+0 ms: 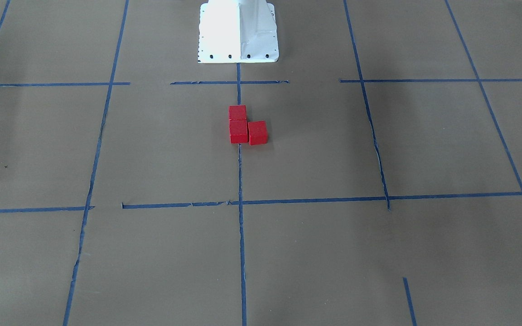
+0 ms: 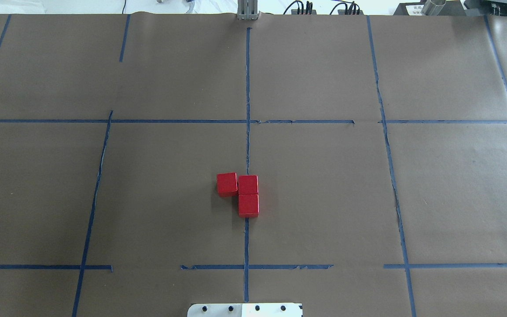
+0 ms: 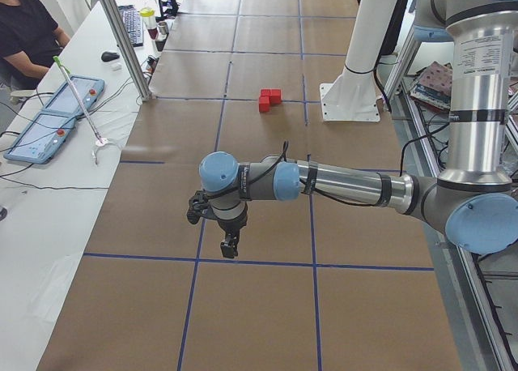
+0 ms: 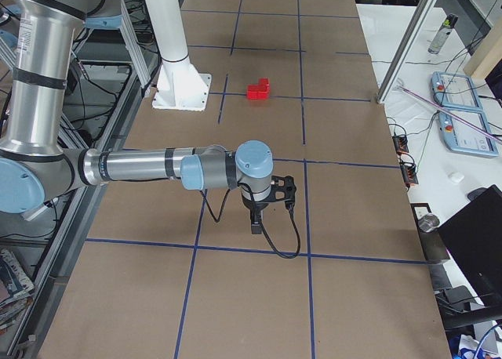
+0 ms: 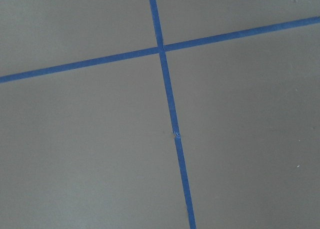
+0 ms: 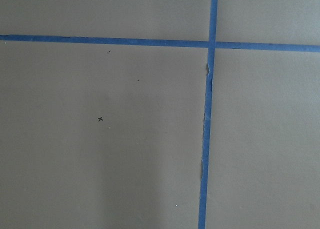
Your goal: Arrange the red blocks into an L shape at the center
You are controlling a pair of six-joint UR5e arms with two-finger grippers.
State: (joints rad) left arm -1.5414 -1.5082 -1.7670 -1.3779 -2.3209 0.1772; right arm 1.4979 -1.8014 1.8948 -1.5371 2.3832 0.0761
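Looks like the last step is being wrapped up here: the red blocks are sitting at the center, two being lined up along the blue tape line and the third touching the farther one's side, so the L is looking done. The left gripper and right gripper are being held well apart from them, and open or closed can't be told. At most a tiny squaring nudge is being called for.

Three red blocks formed an L. Two sat touching in a row on the blue tape line, the third just left of the line, against the farther one. White base plate lay at the line's near end.
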